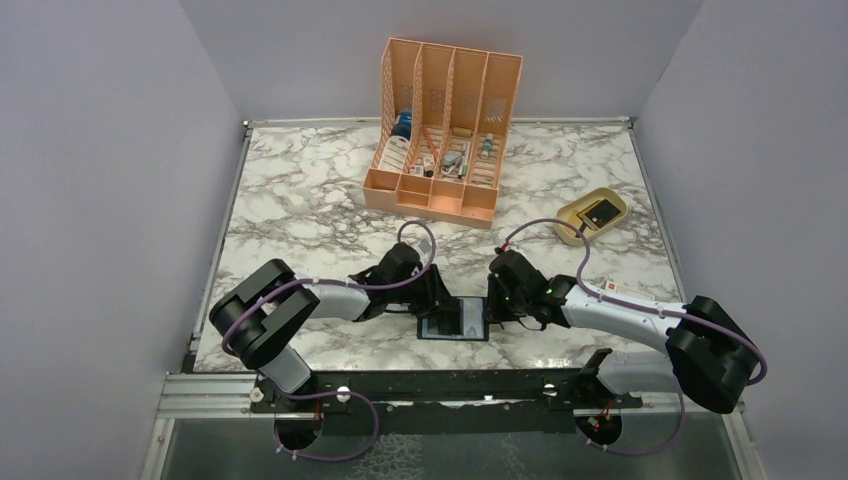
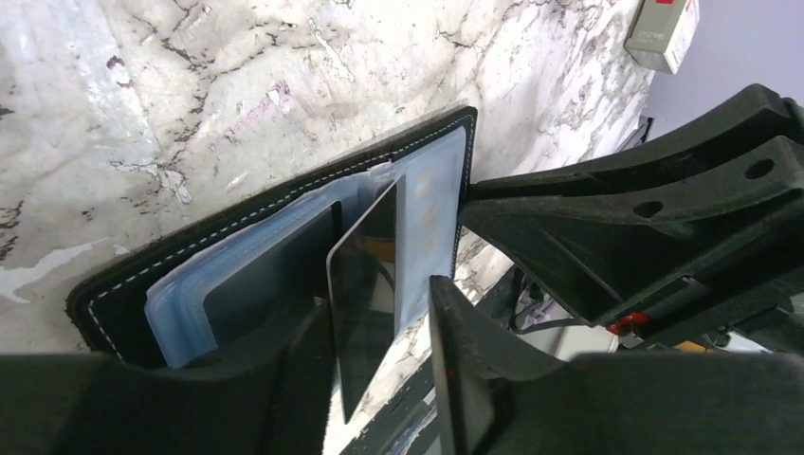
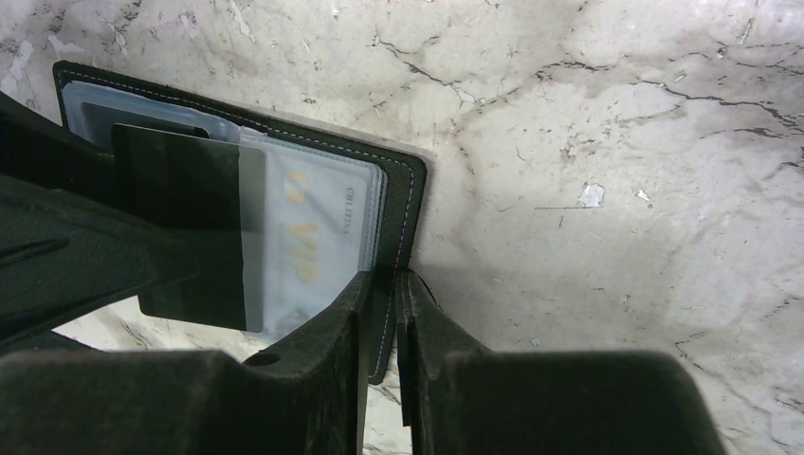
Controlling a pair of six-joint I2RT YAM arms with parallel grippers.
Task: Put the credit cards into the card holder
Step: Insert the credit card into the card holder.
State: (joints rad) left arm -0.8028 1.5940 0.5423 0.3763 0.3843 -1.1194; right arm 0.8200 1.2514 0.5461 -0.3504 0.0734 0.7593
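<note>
Marble top (image 1: 300,200): white with grey veins, grey walls around.
Card holder (image 3: 403,190): lies open between the two pincers, clear pockets facing up.
Right gripper (image 3: 386,289): fingers nearly together, pinching the edge of the black cover.
Left gripper (image 2: 374,301): fingers apart, with a dark card (image 2: 365,275) tilted between them, its far edge at a clear pocket. I cannot tell whether it is gripped.
Beyond the right pincer: beige dish (image 1: 570,230) containing a second dark card (image 1: 601,213).
Beyond both pincers: orange organizer (image 1: 445,125).

Two pincers (image 1: 438,298) (image 1: 491,302), one card holder (image 1: 456,321)
</note>
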